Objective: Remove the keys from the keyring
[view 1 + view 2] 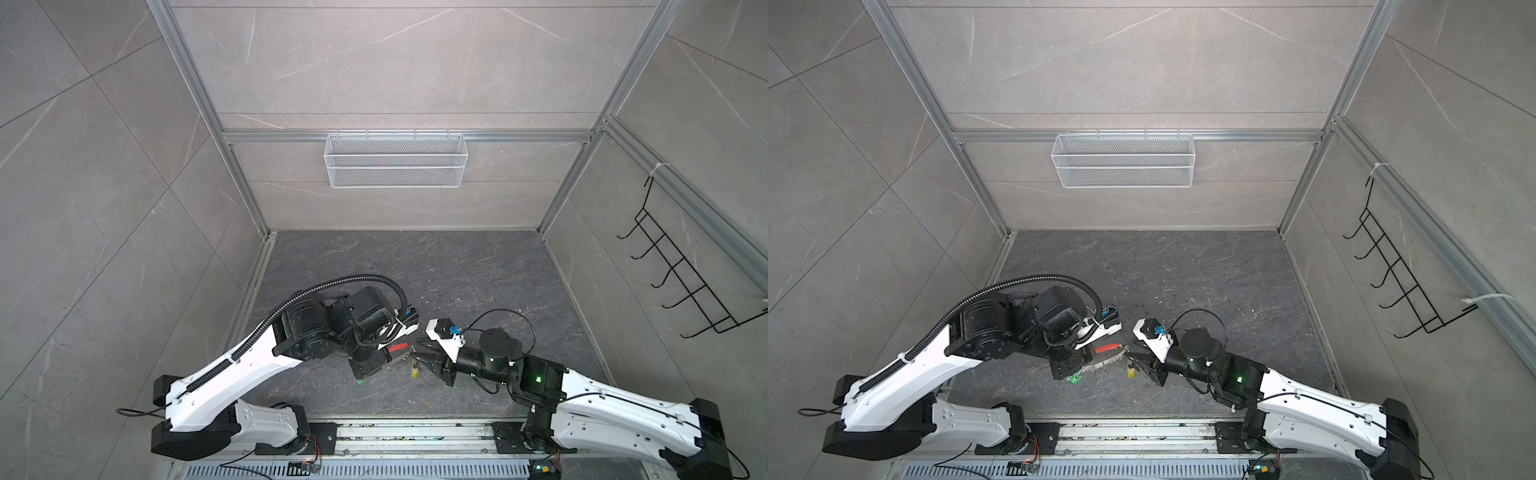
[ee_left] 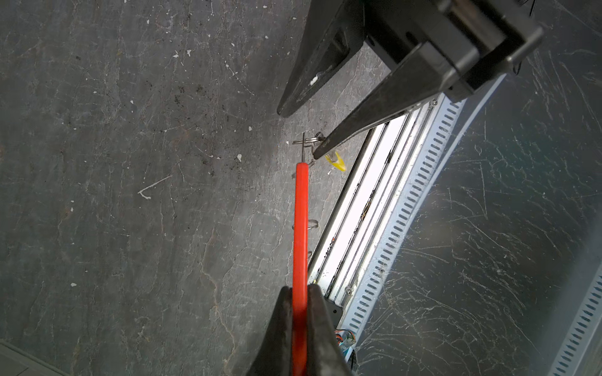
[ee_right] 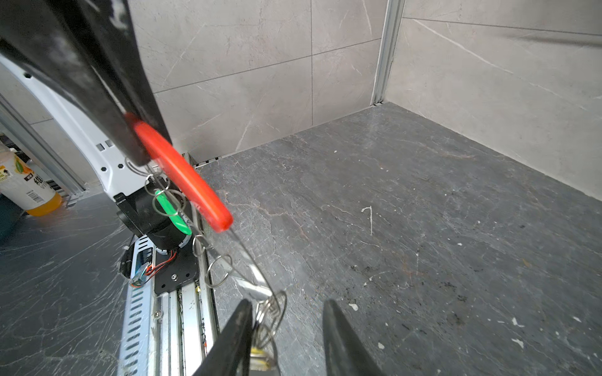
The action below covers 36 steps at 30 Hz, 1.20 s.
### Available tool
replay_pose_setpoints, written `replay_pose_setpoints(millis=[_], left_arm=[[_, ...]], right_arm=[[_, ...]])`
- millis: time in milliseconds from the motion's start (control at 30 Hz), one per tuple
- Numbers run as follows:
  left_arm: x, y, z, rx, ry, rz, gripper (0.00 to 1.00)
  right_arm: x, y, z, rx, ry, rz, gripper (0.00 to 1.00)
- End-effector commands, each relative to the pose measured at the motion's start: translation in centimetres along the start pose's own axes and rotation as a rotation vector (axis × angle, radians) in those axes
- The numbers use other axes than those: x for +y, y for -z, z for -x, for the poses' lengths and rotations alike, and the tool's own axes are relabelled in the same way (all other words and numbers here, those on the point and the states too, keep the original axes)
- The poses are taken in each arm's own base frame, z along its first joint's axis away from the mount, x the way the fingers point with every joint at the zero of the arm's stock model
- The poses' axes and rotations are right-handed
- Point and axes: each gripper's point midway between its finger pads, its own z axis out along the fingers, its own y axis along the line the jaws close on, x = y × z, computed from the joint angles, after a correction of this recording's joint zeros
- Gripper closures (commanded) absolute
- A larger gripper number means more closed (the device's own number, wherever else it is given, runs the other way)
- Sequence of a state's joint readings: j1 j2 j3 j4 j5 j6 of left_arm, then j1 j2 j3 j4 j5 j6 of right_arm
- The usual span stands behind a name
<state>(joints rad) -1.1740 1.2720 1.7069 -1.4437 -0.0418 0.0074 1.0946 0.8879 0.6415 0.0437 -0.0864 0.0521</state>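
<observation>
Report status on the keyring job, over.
Left gripper shut on keyring, at red sleeve. Right gripper open, fingers either side of yellow key. Green key hangs from keyring. Nothing blocking.

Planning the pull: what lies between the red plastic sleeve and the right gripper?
A silver wire hoop carrying small silver split rings, from red plastic sleeve to right gripper, in the right wrist view.

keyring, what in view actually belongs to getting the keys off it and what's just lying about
In the job: keyring, held by its red sleeve in the left gripper; yellow key; green key; right gripper, open by the yellow key.
Just there: wire basket; hook rack; drink bottle.
</observation>
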Motion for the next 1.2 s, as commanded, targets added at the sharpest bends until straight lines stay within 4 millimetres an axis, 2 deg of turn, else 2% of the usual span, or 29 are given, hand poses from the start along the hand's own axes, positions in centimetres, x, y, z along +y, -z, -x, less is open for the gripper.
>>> replay_pose_setpoints(millis=[0,167,600,933,1067,1167], left_arm=[[-0.3,0.8,0.4,-0.046,-0.005,-0.019,1.0],[-0.3,0.9,0.3,-0.046,-0.004,-0.018,1.0],[-0.1,1.2,0.2,-0.054,0.004,-0.007,1.0],[-0.1,1.3,0.3,-0.063,0.009,-0.007,1.0],[-0.1,1.5,0.4,-0.075,0.013,-0.006,1.0],[-0.1,1.5,0.4,-0.08,0.017,-0.006,1.0]], right_arm=[[0.4,0.1,2.0,-0.047,0.016,0.015,0.66],[0.0,0.2,1.7,-0.043,0.008,-0.005,0.72],[-0.4,0.9,1.6,-0.044,-0.001,-0.035,0.77],[-0.3,0.9,1.4,-0.039,-0.003,-0.03,0.91],[-0.4,0.9,1.4,-0.04,-0.005,-0.034,1.0],[-0.6,1.1,1.4,-0.046,-0.009,-0.047,1.0]])
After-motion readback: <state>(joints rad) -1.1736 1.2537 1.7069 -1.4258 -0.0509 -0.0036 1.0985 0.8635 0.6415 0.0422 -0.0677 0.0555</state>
